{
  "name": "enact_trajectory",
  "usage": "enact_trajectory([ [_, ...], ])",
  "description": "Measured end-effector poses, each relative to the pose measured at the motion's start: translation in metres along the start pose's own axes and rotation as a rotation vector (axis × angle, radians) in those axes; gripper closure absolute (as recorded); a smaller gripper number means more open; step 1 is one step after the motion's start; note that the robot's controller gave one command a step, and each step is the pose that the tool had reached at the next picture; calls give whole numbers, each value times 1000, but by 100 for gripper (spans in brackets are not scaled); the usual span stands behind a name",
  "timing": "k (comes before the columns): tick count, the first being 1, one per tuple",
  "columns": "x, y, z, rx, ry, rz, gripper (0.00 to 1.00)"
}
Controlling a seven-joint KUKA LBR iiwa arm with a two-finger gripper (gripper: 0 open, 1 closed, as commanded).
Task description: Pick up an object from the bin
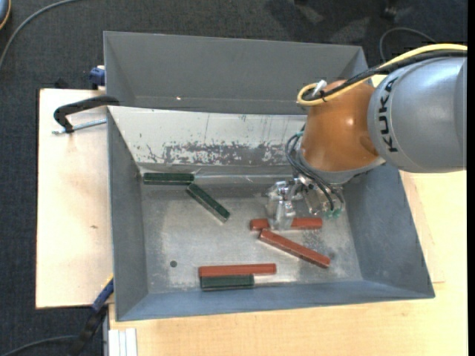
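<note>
Tool (284,208) is low over a short red bar (307,224); its grip state cannot be told. Another red bar (297,248) lies just beside.

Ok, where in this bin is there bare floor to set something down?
Biggest patch: left-centre floor, between the green bars, the left wall and the red-green pair in front. Smaller one: far right, past the red bars. Crowded round the claw, over those red bars.

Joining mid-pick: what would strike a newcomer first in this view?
The arm with its orange cover reaches in from the right, its gripper low over a red bar right of the bin's middle. A slanted red bar lies in front; two dark green bars lie back left.
</note>
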State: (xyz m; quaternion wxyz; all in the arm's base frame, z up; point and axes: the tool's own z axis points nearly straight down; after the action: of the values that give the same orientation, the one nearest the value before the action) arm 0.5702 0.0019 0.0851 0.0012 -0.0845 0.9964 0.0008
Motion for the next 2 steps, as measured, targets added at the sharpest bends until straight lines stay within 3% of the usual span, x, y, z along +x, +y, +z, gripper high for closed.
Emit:
enact_trajectory([
  [1, 0, 0, 0, 0, 0, 0, 0],
  [2, 21, -16, 14, 0, 1, 73, 0],
])
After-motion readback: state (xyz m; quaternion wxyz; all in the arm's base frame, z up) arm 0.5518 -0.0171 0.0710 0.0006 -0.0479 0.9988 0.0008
